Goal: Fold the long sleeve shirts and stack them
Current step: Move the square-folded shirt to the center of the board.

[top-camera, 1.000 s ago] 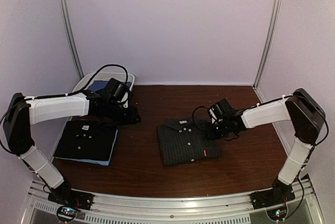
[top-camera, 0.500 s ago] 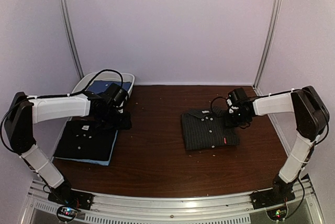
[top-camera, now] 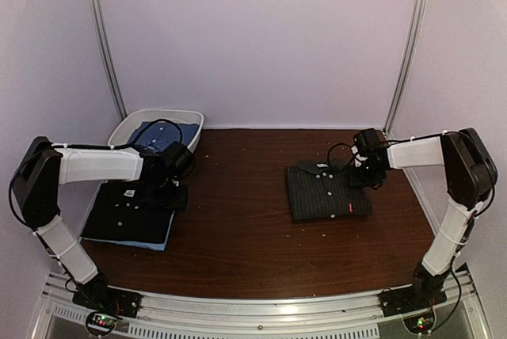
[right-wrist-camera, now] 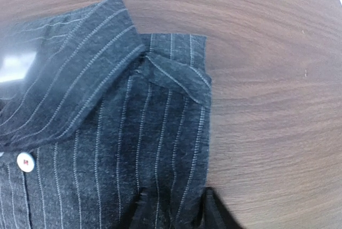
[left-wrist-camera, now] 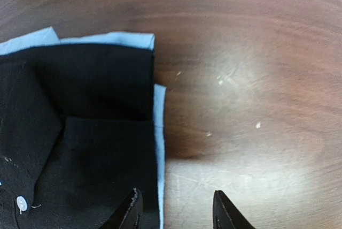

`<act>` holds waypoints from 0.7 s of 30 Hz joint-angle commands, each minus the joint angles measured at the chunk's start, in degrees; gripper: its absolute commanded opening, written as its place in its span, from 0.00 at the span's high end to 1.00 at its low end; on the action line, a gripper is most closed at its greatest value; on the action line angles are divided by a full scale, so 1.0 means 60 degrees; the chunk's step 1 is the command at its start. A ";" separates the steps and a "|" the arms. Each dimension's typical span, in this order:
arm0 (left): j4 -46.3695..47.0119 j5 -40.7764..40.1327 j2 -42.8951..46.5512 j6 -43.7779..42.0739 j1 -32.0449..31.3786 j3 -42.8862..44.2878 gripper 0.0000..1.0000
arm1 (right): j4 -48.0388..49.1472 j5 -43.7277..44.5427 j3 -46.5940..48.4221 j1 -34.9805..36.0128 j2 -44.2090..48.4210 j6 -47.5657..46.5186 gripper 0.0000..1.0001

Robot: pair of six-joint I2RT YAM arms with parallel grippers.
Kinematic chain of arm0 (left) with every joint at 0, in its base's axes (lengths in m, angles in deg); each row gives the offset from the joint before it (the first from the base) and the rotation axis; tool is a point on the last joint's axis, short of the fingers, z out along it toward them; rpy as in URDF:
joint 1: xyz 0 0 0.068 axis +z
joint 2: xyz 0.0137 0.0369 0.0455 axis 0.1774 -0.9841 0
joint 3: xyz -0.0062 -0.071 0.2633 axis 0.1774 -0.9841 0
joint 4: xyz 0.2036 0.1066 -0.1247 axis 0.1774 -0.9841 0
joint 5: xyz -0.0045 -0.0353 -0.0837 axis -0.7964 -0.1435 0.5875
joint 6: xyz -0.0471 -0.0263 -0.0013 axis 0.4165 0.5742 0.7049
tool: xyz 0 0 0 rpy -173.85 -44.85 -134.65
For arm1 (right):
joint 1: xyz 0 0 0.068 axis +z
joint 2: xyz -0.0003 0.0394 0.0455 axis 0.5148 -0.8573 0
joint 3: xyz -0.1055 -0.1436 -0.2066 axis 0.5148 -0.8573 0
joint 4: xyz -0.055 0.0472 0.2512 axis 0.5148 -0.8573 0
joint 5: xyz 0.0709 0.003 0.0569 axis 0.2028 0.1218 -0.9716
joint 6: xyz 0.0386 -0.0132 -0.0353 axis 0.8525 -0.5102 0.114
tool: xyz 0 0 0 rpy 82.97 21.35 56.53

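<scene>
A folded dark charcoal pinstripe shirt (top-camera: 325, 192) lies right of the table's middle. My right gripper (top-camera: 363, 174) is at its far right corner. In the right wrist view the gripper (right-wrist-camera: 173, 215) is opening at the shirt's (right-wrist-camera: 107, 132) right edge, with cloth between the fingers. A folded black shirt (top-camera: 127, 212) with white buttons lies at the left on top of a light blue shirt (left-wrist-camera: 107, 39). My left gripper (top-camera: 173, 196) hovers at that stack's right edge. In the left wrist view it (left-wrist-camera: 176, 215) is open and empty, straddling the black shirt's (left-wrist-camera: 80, 159) edge.
A white oval tub (top-camera: 127, 127) stands at the back left with a blue shirt (top-camera: 158, 135) in it. Metal frame posts (top-camera: 107, 46) rise at the back corners. The brown table (top-camera: 238, 220) carries small pale crumbs.
My right gripper has dragged the pinstripe shirt to the right and farther back. My left gripper has moved from beside the tub toward me, down to the black shirt's right edge.
</scene>
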 commanded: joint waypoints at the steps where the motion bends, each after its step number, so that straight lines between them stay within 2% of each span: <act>1: -0.0299 -0.0455 -0.0114 0.0217 0.0060 -0.0096 0.53 | 0.0136 -0.0328 0.0200 -0.0032 0.0829 0.0091 0.56; 8: -0.0494 -0.0666 -0.0310 0.0314 -0.0030 0.0017 0.54 | 0.0492 -0.1145 -0.0016 -0.0036 0.2200 0.0522 0.35; 17: -0.1061 -0.1429 -0.1101 0.0460 -0.0249 0.0452 0.53 | 0.2408 -0.3261 -0.0965 -0.0040 0.4567 0.1802 0.24; 21: -0.1145 -0.1662 -0.1456 0.0446 -0.0345 0.0582 0.53 | 0.2772 -0.3664 -0.1103 -0.0040 0.5262 0.2160 0.19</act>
